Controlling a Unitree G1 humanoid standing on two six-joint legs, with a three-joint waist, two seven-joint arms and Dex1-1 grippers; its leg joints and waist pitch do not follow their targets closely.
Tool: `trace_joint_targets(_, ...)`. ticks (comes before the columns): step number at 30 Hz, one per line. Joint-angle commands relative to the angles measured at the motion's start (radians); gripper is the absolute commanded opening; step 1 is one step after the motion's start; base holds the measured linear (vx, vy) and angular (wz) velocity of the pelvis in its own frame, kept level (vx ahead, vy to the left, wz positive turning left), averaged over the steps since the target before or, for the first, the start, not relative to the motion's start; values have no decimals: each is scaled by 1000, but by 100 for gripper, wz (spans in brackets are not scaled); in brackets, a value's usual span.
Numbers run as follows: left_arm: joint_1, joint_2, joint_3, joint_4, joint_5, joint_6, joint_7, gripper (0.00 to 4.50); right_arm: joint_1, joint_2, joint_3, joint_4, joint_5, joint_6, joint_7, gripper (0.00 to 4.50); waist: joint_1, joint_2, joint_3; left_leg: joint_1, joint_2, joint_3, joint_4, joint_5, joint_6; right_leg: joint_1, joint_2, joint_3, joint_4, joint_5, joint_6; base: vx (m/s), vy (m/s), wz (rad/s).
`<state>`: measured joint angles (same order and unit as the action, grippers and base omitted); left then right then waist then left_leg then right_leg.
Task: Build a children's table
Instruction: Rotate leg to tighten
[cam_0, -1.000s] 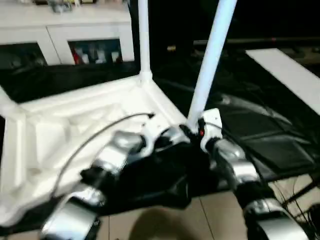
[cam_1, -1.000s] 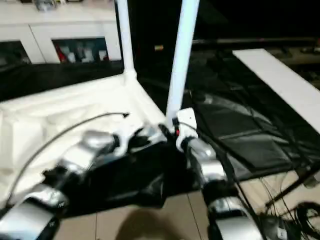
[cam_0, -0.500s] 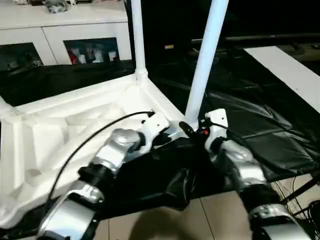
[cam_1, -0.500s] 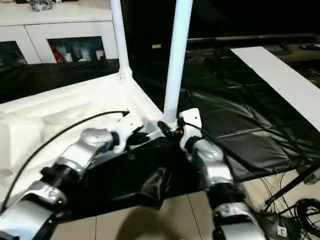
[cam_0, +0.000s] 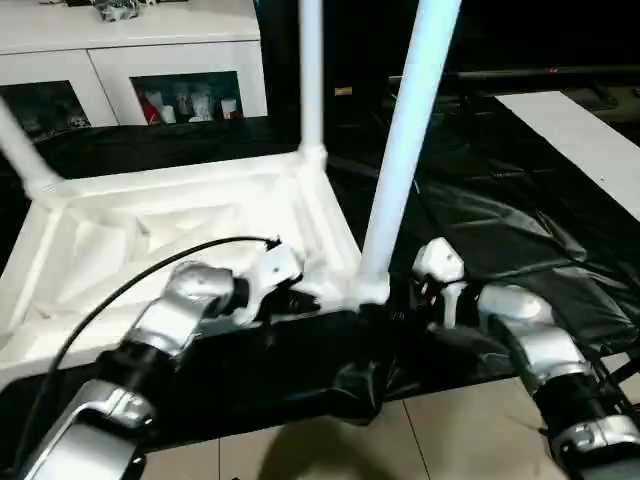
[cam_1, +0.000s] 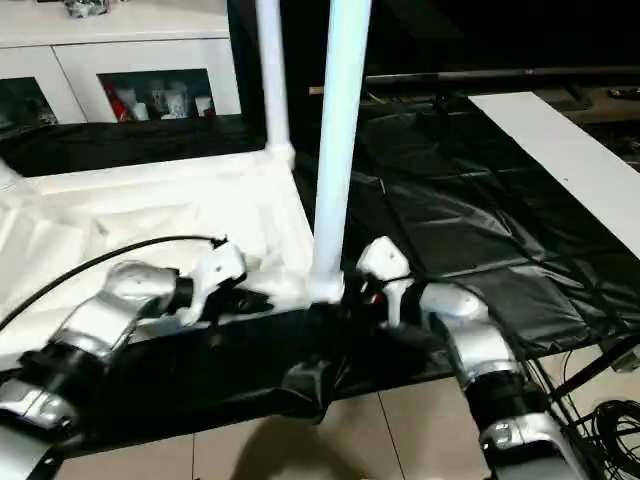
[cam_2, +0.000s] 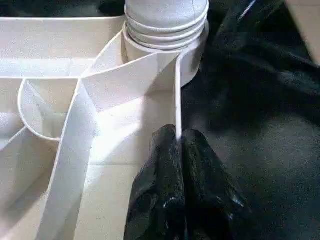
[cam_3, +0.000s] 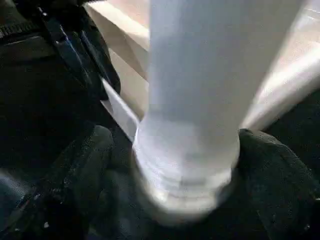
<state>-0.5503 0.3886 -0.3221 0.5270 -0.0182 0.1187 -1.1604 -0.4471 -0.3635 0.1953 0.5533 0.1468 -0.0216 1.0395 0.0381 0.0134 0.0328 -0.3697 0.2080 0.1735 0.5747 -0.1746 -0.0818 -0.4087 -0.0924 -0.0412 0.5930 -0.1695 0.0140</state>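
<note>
Your left end effector (cam_2: 181, 165) pinches the white ribbed plastic tabletop's (cam_0: 150, 225) rim; right end effector (cam_3: 175, 170) seemingly straddles the white tube leg (cam_0: 400, 150), spread

White children's table (cam_0: 190, 215) lies upside down, legs (cam_0: 405, 140) standing upright.

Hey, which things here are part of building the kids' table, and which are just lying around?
Part of the job:
- tabletop, upside down
- near leg
- far leg
- left corner leg

Lying about:
- cabinet
- black sheet
- white board
- floor cables
</note>
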Motion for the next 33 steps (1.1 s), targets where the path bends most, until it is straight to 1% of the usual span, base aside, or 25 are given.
trace_joint_targets(1, 24, 13, -36, -69, -48, 15, -111, 0, -3, -6, 11, -38, 12, 15, 29, 406, 0, -6, -50, 8, 15, 9, -68, -286, 51, 44, -27, 23, -67, -240, -246, 0, 0, 0)
trace_joint_targets(4, 30, 20, -36, -85, -56, 16, -128, 0, 8, -16, 24, -59, 19, 30, 70, 406, 3, -5, -50, 8, 15, 11, -68, -279, 52, 44, -24, 24, -65, -216, -247, 0, 0, 0)
trace_joint_targets(6, 29, 24, -35, -83, -52, 13, -130, 0, 10, -21, 27, -60, 19, 39, 85, 406, 5, -7, -51, 7, 14, 10, -68, -271, 51, 46, -26, 24, -64, -213, -244, 0, 0, 0)
trace_joint_targets(7, 29, 25, -34, -82, -50, 13, -131, 0, 10, -23, 29, -56, 16, 38, 90, 406, 6, -5, -51, 7, 14, 10, -68, -272, 50, 46, -27, 24, -64, -215, -243, 0, 0, 0)
trace_joint_targets(9, 29, 27, -32, -81, -48, 13, -129, 0, 10, -24, 30, -51, 13, 35, 94, 406, 6, -8, -51, 7, 14, 10, -67, -270, 48, 47, -27, 24, -64, -219, -241, 0, 0, 0)
trace_joint_targets(10, 29, 27, -30, -80, -46, 13, -126, 0, 10, -24, 30, -50, 13, 36, 96, 381, 7, -8, -51, 6, 13, 10, -67, -267, 46, 47, -28, 24, -64, -222, -240, 0, 0, 0)
trace_joint_targets(11, 29, 27, -24, -78, -44, 14, -122, 0, 9, -25, 29, -47, 12, 38, 100, 381, 7, -9, -51, 6, 13, 10, -67, -267, 46, 46, -28, 24, -65, -225, -238, 0, 0, 0)
trace_joint_targets(13, 29, 28, -22, -77, -43, 15, -122, 0, 9, -24, 28, -46, 11, 38, 101, 360, 7, -9, -51, 5, 13, 10, -67, -266, 46, 47, -28, 24, -65, -231, -235, 0, 0, 0)
trace_joint_targets(14, 31, 31, -20, -84, -43, 23, -120, 0, 6, -23, 28, -42, 10, 40, 99, 360, 8, -9, -52, 6, 13, 10, -67, -261, 46, 47, -28, 24, -64, -226, -235, 0, 0, 0)
trace_joint_targets(15, 31, 32, -20, -84, -43, 23, -119, 0, 6, -23, 28, -42, 10, 40, 99, 339, 7, -8, -52, 6, 14, 10, -67, -259, 46, 46, -28, 24, -64, -221, -237, 0, 0, 0)
trace_joint_targets(18, 37, 37, -17, -95, -45, 33, -121, 0, 5, -15, 24, -44, 11, 50, 97, 327, 7, -5, -52, 6, 13, 9, -66, -260, 45, 47, -27, 24, -63, -216, -239, 0, 0, 0)
trace_joint_targets(19, 37, 37, -16, -95, -45, 33, -121, 0, 5, -14, 24, -44, 11, 50, 97, 310, 7, -6, -52, 5, 13, 9, -67, -259, 45, 48, -27, 23, -63, -214, -240, 0, 0, 0)
trace_joint_targets(20, 38, 38, -15, -96, -46, 34, -122, 0, 5, -12, 24, -45, 11, 51, 97, 298, 7, -4, -52, 6, 13, 9, -66, -257, 45, 47, -27, 23, -62, -206, -242, 0, 0, 0)
trace_joint_targets(24, 44, 35, -13, -92, -47, 36, -118, 0, 18, 3, 28, -45, 8, 41, 85, 279, 5, -4, -53, 5, 12, 10, -65, -250, 47, 49, -26, 23, -61, -178, -252, 0, 0, 0)
trace_joint_targets(26, 47, 26, -8, -88, -48, 41, -101, 0, 26, 23, 20, -41, 5, 34, 48, 271, 3, -1, -52, 7, 12, 9, -67, -265, 41, 48, -27, 23, -63, -200, -249, 0, 0, 0)
trace_joint_targets(27, 47, 26, -8, -88, -48, 41, -101, 0, 26, 23, 20, -41, 5, 34, 48, 271, 1, -2, -51, 6, 12, 9, -67, -272, 39, 48, -26, 23, -64, -209, -247, 0, 0, 0)
trace_joint_targets(28, 43, 16, -3, -73, -38, 40, -73, 0, 20, 38, 12, -19, -12, 17, -2, 271, -1, -3, -51, 6, 12, 8, -68, -281, 34, 47, -28, 24, -65, -226, -243, 0, 0, 0)
trace_joint_targets(29, 35, 4, 3, -51, -27, 37, -37, 0, 14, 55, 4, 4, -23, 1, -47, 270, -3, 4, -50, 7, 12, 7, -69, -288, 28, 44, -28, 24, -65, -234, -242, 0, 0, 0)
trace_joint_targets(30, 29, -6, 6, -34, -20, 35, -12, 0, 11, 67, -2, 17, -26, 1, -73, 270, -7, 0, -48, 7, 10, 7, -70, -311, 18, 43, -26, 23, -69, -268, -232, 0, 0, 0)
trace_joint_targets(31, 15, -31, 19, 7, -3, 37, 57, 0, -1, 100, -18, 54, -46, 6, -174, 270, -12, 8, -47, 10, 9, 6, -72, -329, 6, 40, -26, 24, -73, -297, -223, 0, 0, 0)
trace_joint_targets(32, 7, -47, 29, 28, 0, 40, 93, 0, -9, 121, -30, 73, -47, 15, -224, 270, -13, 8, -47, 12, 9, 4, -73, -337, -2, 42, -26, 23, -74, -307, -219, 0, 0, 0)
trace_joint_targets(33, -3, -66, 34, 50, 3, 48, 125, 0, -21, 145, -45, 97, -48, 17, -282, 270, -18, 5, -47, 9, 6, 3, -73, -347, -9, 43, -25, 22, -75, -328, -209, 0, 0, 0)
